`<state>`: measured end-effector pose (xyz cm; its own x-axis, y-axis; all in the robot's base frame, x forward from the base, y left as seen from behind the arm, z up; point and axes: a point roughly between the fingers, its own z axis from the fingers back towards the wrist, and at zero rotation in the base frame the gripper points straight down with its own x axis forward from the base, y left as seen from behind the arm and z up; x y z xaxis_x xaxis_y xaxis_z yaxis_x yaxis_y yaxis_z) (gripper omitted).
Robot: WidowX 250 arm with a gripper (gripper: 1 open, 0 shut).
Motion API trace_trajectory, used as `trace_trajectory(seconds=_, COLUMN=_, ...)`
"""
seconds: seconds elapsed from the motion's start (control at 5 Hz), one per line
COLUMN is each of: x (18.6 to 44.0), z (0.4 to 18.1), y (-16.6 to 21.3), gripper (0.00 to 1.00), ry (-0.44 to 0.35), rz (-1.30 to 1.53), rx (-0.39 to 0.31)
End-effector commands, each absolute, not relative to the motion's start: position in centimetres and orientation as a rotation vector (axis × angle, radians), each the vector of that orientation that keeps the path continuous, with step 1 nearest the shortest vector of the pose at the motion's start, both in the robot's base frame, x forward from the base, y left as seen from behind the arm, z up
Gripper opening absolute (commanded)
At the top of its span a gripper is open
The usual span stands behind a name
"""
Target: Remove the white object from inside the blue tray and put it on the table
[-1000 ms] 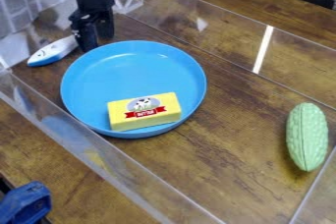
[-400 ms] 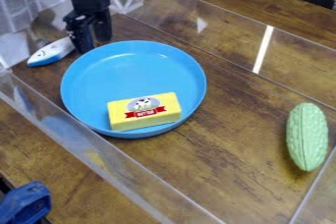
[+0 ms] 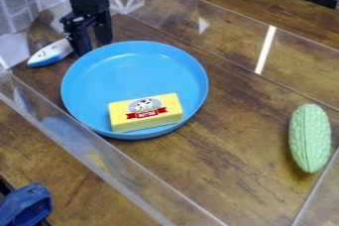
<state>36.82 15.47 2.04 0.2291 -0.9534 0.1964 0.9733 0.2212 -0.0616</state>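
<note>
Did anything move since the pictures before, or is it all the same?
Almost nothing moved. The claw still stands open beside the white object; its arm has only drifted a touch to the left in the picture. It grabbed nothing and let go of nothing. The white object lies on the table outside the blue tray, and the butter block and the green thing stayed put.
</note>
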Motion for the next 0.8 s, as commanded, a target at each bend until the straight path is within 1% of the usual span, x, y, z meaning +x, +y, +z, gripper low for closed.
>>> trace_trajectory(seconds=0.0, x=37.5, z=2.1, y=14.5, gripper=1.0, ry=-0.118, rz=-1.401, rx=-0.216)
trace_trajectory(seconds=0.4, x=39.2, z=1.9, y=14.8, gripper=1.0, ry=-0.118, rz=-1.511, rx=-0.227)
trace_trajectory(seconds=0.6, x=39.9, z=2.6, y=15.6, gripper=1.0, ry=-0.123, rz=-1.517, rx=-0.22)
